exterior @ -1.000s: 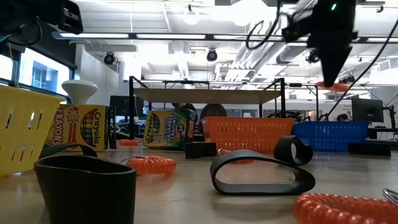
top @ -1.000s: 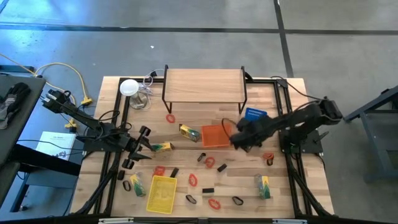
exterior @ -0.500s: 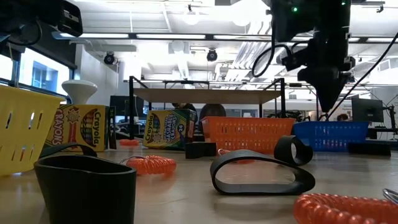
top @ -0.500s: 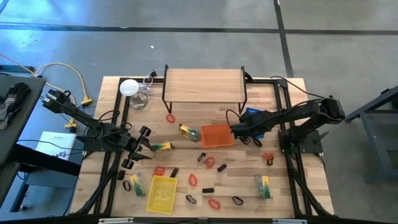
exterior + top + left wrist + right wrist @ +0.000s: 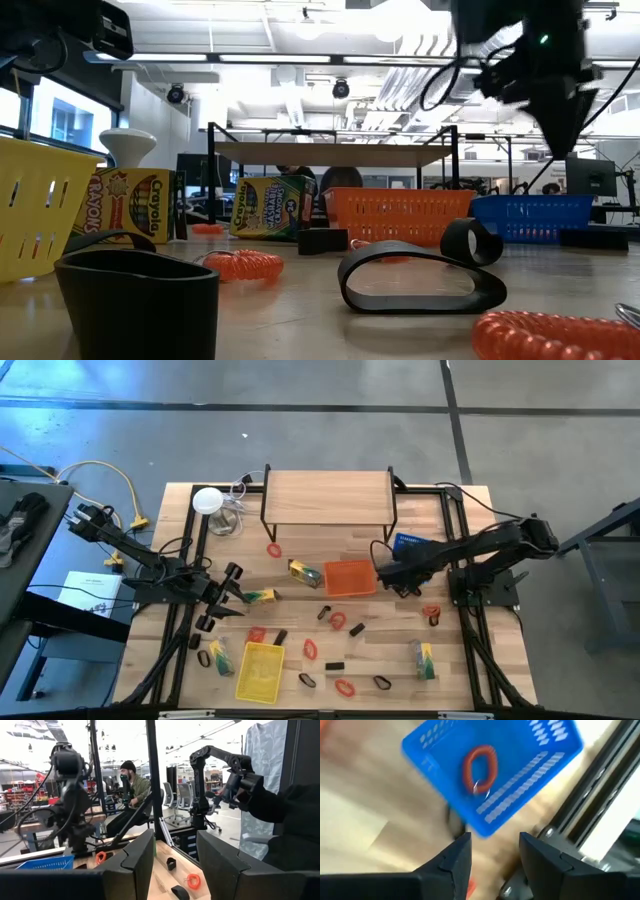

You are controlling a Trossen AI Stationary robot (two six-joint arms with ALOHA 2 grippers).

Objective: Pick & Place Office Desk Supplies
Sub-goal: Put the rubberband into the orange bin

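My right gripper (image 5: 386, 573) (image 5: 495, 851) hangs open over the table just near of the blue basket (image 5: 410, 543) (image 5: 440, 795), fingers pointing down, nothing between them. A red ring band (image 5: 480, 767) lies on the blue basket's floor. My left gripper (image 5: 238, 592) (image 5: 175, 860) waits open at the table's left, beside a yellow-green pack (image 5: 263, 596) that lies flat on the wood. Red bands (image 5: 338, 621), black clips (image 5: 356, 629) and further packs (image 5: 421, 658) lie scattered over the near half of the table.
An orange basket (image 5: 350, 577) sits just left of my right gripper. A yellow basket (image 5: 260, 670) stands near the front edge. A wooden shelf (image 5: 328, 497) on black legs spans the far middle, with a white round disc (image 5: 207, 500) to its left. A person sits beyond the table.
My right gripper carried a red band from beside the orange basket toward the far edge, over the blue basket, and let it go. The band now lies in the blue basket. The gripper then drew back a little toward the table's right side.
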